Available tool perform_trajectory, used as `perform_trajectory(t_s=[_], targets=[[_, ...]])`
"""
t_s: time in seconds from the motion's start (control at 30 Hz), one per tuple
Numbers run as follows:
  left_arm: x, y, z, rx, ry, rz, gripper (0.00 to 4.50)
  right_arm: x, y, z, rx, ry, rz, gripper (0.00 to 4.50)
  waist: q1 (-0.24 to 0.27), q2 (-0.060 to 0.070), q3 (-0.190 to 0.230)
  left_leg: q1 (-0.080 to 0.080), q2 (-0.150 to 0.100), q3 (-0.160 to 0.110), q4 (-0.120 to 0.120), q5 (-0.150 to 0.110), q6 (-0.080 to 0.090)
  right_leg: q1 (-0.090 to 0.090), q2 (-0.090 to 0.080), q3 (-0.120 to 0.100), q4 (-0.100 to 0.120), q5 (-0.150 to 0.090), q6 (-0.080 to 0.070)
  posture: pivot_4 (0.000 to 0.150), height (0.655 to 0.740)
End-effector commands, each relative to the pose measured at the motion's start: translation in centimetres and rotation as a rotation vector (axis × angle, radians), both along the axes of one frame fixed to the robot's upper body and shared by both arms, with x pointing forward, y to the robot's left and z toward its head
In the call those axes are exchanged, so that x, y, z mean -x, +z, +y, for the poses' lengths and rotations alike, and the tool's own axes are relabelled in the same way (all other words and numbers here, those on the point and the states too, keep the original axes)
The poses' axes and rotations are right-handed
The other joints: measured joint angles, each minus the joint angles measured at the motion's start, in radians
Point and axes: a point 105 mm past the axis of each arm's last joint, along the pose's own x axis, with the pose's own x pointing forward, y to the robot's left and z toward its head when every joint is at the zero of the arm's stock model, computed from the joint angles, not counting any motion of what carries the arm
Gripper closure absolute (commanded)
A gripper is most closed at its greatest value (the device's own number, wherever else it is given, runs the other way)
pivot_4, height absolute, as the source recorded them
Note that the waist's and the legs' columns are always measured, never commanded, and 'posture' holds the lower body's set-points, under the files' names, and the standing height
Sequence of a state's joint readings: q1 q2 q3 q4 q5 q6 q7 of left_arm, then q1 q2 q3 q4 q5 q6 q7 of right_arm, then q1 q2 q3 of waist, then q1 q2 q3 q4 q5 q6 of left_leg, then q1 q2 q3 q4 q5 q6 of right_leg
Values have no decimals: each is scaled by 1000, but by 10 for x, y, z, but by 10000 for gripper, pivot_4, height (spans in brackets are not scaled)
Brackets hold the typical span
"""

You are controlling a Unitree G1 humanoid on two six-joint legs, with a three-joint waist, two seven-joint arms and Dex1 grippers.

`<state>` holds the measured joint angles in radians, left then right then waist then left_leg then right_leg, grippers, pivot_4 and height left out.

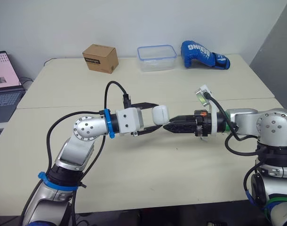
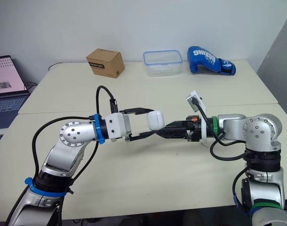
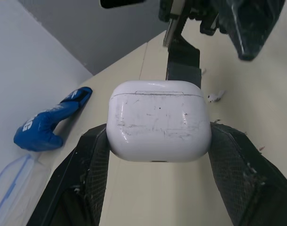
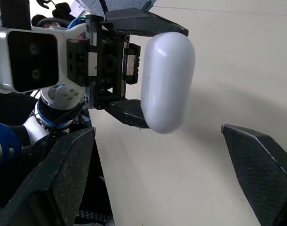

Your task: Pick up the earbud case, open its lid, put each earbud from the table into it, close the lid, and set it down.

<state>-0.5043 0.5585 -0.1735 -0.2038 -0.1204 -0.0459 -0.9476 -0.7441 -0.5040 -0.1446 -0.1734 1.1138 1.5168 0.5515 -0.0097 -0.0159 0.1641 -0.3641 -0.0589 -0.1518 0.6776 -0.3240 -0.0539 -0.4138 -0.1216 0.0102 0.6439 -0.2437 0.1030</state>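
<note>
The earbud case (image 3: pixel 158 120) hangs in the air above the table (image 1: pixel 134 183), on the robot's side of the clear plastic container (image 1: pixel 156 58) and well apart from it. The left gripper (image 1: pixel 156 117) clamps it, one black finger on each narrow side. Its long axis therefore runs from finger to finger, crosswise to the arm. A broad face is turned up toward the head camera. The lid is closed, and the lid end points away from the left wrist, toward the right gripper (image 1: pixel 168 127). That gripper's fingers stand wide apart, with their tips just beside the case; whether they touch it cannot be told. A cardboard box (image 1: pixel 100 58) sits to the container's left and a blue boxing glove (image 1: pixel 203 54) to its right.
</note>
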Motion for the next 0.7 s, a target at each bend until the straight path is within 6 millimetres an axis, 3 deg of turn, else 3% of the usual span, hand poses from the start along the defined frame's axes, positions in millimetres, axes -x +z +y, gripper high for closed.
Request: perform_trajectory(t_s=[0.03, 0.3, 0.4, 0.47, 0.7], targets=[[10, 11, -11, 23, -57, -33, 17733, 3, 11, 2, -30, 12, -27, 0, -1, 0, 0, 0, 0, 0, 0, 0, 0, 0, 0, 0, 0, 0, 0, 1500, 7307], [17, 6, -17, 7, -87, -37, 17733, 2, 13, 7, -65, 15, 18, 0, -3, 0, 0, 0, 0, 0, 0, 0, 0, 0, 0, 0, 0, 0, 0, 1500, 7307], [17, 5, -17, 4, -85, -37, 17733, 3, 13, 7, -66, 11, 22, 6084, -4, 0, 0, 0, 0, 0, 0, 0, 0, 0, 0, 0, 0, 0, 0, 1500, 7307], [17, 5, -16, 2, -81, -39, 17733, 3, 13, 7, -68, 13, 24, 13020, -6, 0, 0, 0, 0, 0, 0, 0, 0, 0, 0, 0, 0, 0, 0, 1500, 7307], [13, 5, -10, -8, -59, -47, 17733, 5, 13, 8, -66, 24, 28, 13020, -12, 0, 0, 0, 0, 0, 0, 0, 0, -1, 0, 0, 0, 0, 0, 1500, 7307]])
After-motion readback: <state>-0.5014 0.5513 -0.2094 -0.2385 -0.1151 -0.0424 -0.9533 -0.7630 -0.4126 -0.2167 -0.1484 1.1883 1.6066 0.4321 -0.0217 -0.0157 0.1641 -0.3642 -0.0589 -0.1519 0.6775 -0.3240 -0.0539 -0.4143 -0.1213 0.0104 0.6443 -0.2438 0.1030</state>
